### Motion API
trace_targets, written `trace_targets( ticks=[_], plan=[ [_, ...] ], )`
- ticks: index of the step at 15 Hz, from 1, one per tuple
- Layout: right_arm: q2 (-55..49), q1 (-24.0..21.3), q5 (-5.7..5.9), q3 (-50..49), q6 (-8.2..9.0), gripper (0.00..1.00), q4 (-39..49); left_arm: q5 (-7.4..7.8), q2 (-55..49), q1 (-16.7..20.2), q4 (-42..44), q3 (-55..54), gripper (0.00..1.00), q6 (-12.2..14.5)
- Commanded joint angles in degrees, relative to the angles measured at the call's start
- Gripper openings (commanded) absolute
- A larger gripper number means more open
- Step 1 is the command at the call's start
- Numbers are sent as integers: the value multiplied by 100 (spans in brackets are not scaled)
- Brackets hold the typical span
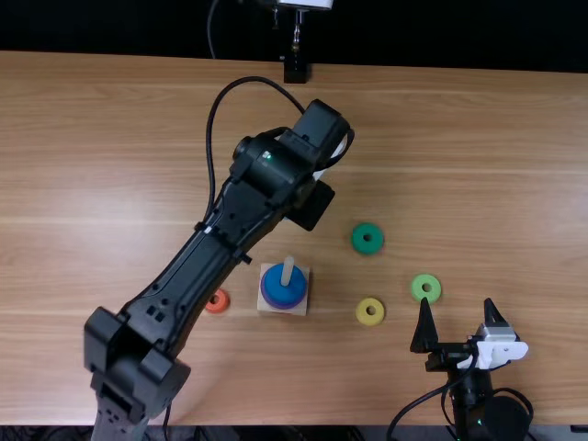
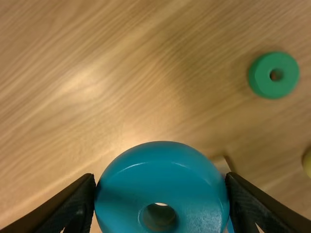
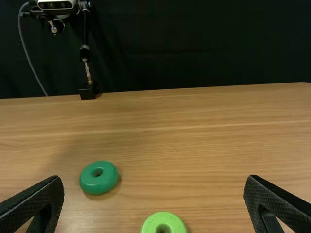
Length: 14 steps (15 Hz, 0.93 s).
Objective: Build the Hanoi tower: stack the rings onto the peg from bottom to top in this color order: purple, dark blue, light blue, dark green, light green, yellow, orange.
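desk (image 1: pixel 478 138): light brown wood, carrying everything
left fingers (image 2: pixel 77 199): gripping round light blue ring (image 2: pixel 160 177) by its sides, ring-width apart
right fingers (image 3: pixel 43 195): standing wide apart, holding nothing
square pale base (image 1: pixel 304 310): bearing whitish peg (image 1: pixel 288 268), with dark blue ring (image 1: pixel 278 288) sitting over purple ring (image 1: pixel 274 305)
loose rings: dark green (image 1: pixel 357 241), light green (image 1: pixel 426 278), yellow (image 1: pixel 370 302), orange (image 1: pixel 222 306)
risk: ring catching peg tip, if lowering off-centre

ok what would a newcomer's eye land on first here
Probably the black left arm, angled across the top view. In the left wrist view, the light blue ring clamped in the left tool looms large. Next comes the dark blue ring around the peg, left of the dark green ring in the top view.
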Motion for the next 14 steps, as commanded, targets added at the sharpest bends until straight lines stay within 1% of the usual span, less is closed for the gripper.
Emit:
trace_targets(
  ticks=[1, 3, 6, 9, 11, 14],
  plan=[
    [-10, -40, -12, -56, 15, 100, -109, -49, -385, 88, -41, -326, 0, -235],
    [-10, -40, -12, -56, 15, 100, -109, -49, -728, 79, -51, -590, 0, -330],
    [-10, -40, -12, -47, 15, 100, -109, -49, -1194, 35, -51, -1012, 0, -710],
    [-10, -40, -12, -56, 15, 100, -109, -49, -1607, -70, -51, -1425, 0, -879],
    [-10, -40, -12, -56, 15, 100, -109, -49, -1809, -176, -51, -1609, 0, -1100],
    [-10, -40, -12, -56, 15, 100, -109, -49, -1967, -466, -62, -1627, 0, -1353]
  ],
)
